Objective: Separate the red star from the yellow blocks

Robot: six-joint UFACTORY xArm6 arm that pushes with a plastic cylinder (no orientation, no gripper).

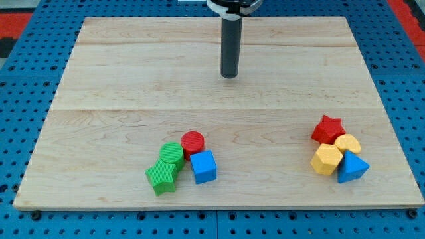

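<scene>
The red star point(328, 129) lies near the view's right edge of the wooden board point(119, 79). It touches a yellow rounded block point(348, 144) at its lower right and a yellow hexagon-like block point(326, 160) just below it. A blue triangle point(352, 168) sits against both yellow blocks. My tip point(230, 76) is at the view's top centre, far up and to the left of the red star, touching no block.
A second cluster sits at the view's bottom centre: a red cylinder point(192, 143), a blue cube point(204, 166), a green cylinder point(172, 154) and a green star point(161, 177). A blue pegboard point(26, 99) surrounds the board.
</scene>
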